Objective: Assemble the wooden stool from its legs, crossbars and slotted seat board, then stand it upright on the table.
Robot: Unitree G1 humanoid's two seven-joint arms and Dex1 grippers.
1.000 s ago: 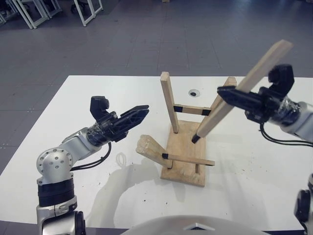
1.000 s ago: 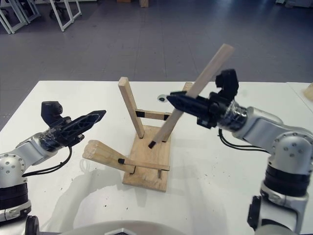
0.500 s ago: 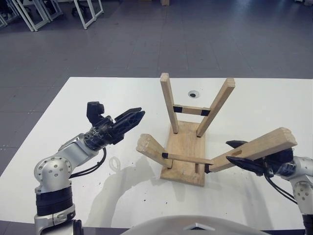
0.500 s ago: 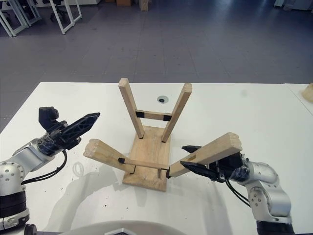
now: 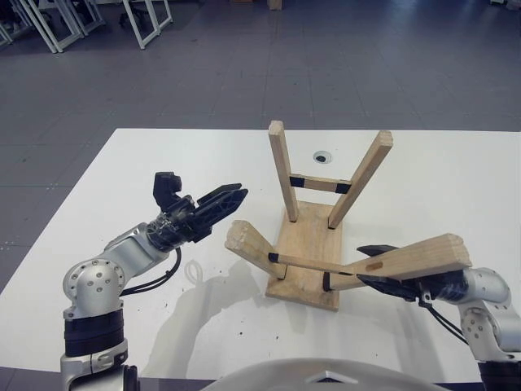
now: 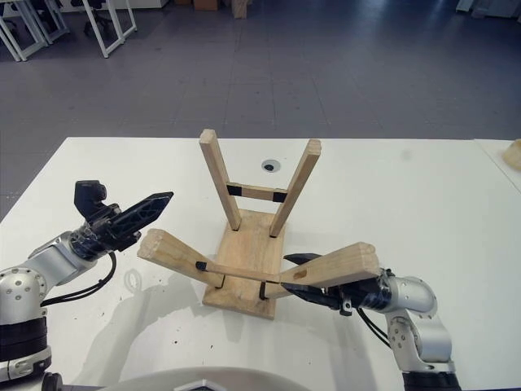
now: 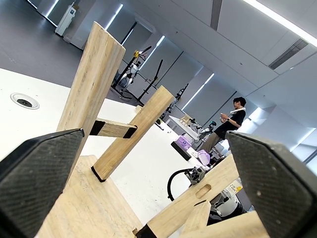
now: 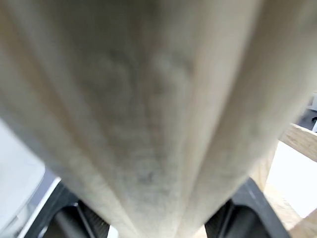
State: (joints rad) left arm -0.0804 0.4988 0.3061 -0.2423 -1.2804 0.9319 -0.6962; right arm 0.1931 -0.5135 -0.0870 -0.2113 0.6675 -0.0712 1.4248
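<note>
The slotted seat board (image 5: 308, 244) lies flat on the white table (image 5: 122, 179). Two legs (image 5: 282, 169) (image 5: 361, 177) stand in its far end, joined by a crossbar (image 5: 318, 183). A third leg (image 5: 248, 245) leans out at the near left, with a second crossbar (image 5: 313, 264) running right from it. My right gripper (image 5: 368, 265) is shut on the fourth leg (image 5: 415, 257), held almost level, its end meeting that crossbar at the board's near right corner. That leg's wood (image 8: 148, 99) sits close in the right wrist view. My left gripper (image 5: 234, 196) hovers open, left of the leaning leg, its fingers (image 7: 34, 173) spread wide.
A round cable hole (image 5: 323, 154) sits in the table behind the stool. A small white cord loop (image 5: 195, 269) lies near the left arm. A wooden piece (image 6: 514, 153) shows at the table's far right edge. Desk frames (image 5: 146, 16) stand on the floor beyond.
The right gripper swung the fourth leg down from high over the board to nearly level, then slid its end in to the near right corner. The left gripper sank slightly.
</note>
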